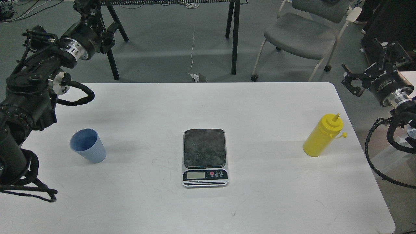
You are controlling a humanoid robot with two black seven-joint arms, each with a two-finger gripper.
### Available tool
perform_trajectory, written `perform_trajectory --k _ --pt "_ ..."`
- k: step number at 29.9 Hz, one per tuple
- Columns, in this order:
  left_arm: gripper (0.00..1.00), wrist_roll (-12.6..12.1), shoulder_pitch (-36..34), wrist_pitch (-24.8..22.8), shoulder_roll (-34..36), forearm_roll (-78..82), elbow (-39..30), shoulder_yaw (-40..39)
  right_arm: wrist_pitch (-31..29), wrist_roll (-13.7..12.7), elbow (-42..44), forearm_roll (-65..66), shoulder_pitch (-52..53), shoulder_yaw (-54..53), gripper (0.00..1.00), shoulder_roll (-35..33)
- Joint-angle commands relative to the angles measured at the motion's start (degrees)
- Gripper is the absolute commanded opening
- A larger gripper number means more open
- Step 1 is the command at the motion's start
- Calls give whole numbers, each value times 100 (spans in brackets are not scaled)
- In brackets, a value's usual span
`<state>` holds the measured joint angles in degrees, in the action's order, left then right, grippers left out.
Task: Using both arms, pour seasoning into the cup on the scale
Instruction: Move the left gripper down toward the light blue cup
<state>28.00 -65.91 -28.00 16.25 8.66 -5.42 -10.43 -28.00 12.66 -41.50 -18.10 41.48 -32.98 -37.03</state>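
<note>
My left gripper [92,14] hangs high beyond the far left corner of the white table [208,104], over the floor. It sits dark against the black trestle legs [112,58] behind it, so I cannot tell whether its fingers are apart or closed. My right gripper [373,61] is raised off the table's right edge, and its fingers look spread and hold nothing, though the dark background makes that a guess.

The light-blue cup [88,145] stands upright on the left part of the table, mouth up, well apart from the scale [204,157]. The scale lies flat near the table's middle, its dark plate bare, its display and buttons toward me. The yellow seasoning bottle [322,136] stands on the right part of the table near the edge, nozzle up, its small cap hanging to its right. It is below my right gripper and apart from it. A grey chair [300,35] stands on the floor beyond the table.
</note>
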Motion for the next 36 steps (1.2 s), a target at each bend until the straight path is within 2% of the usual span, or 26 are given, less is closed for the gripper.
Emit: perform_trajectory --k 1,3,11,14,18,23,26,31,36 --pt "99 0 -36 0 106 -14 -12 23 0 0 2 0 1 2 99 3" --pt "99 0 -45 0 193 126 -64 111 0 0 2 0 -17 2 99 3" --pt "100 0 -299 0 694 2462 -134 1551 0 0 -7 0 -105 2 99 3" --pt "99 0 -448 0 1071 3253 -844 1851 0 9 -7 0 -114 2 99 3" --pt "99 0 -686 0 1757 4501 -2013 1860 0 0 2 0 -149 2 99 11" --pt "99 0 -870 0 2749 6487 -3893 1816 0 9 -7 0 -184 2 99 20" --pt "99 0 -880 0 3163 7015 -4702 1825 0 9 2 0 -228 2 99 20" --pt "99 0 -731 0 3349 7474 -4969 1895 0 9 -7 0 -228 2 99 29" --pt "99 0 -89 0 3358 7991 -4899 1904 0 9 -7 0 -228 2 99 29"
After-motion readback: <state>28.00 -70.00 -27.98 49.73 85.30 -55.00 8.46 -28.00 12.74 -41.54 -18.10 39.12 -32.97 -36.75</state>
